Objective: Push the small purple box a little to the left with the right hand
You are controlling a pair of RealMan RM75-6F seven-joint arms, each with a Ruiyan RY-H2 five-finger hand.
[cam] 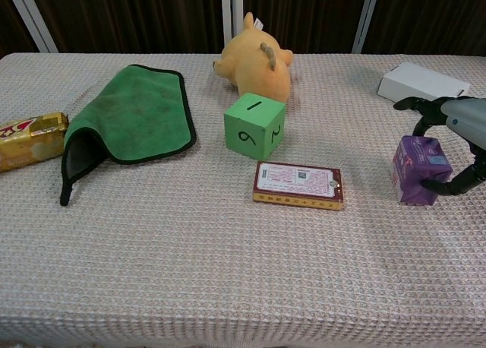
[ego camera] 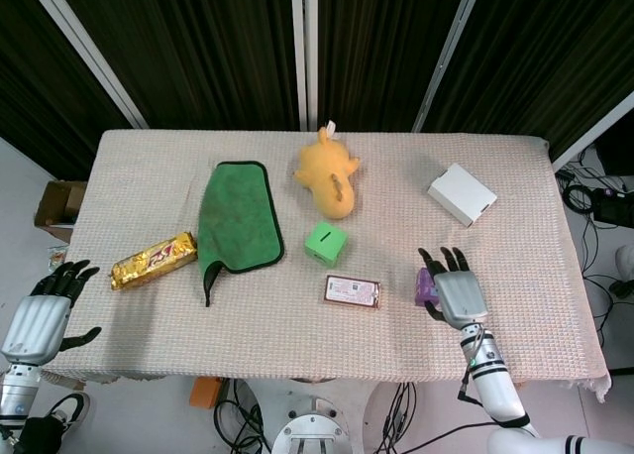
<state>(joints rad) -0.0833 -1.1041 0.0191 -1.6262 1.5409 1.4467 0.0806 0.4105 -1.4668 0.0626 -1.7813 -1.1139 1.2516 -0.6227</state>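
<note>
Place: a robotics lab or test bay, not a home.
Backdrop: dark pleated curtains (ego camera: 198,48) hang behind the table, broken by pale metal frame bars (ego camera: 305,53).
Work surface: a table under a beige waffle-weave cloth (ego camera: 297,340) holds unrelated props, among them a yellow plush toy (ego camera: 329,171), a green numbered foam cube (ego camera: 325,243) and a folded green microfibre cloth (ego camera: 238,216).
Floor: black cables (ego camera: 594,201) lie loose beside the table, and a brown cardboard box (ego camera: 59,206) sits at the left edge.
</note>
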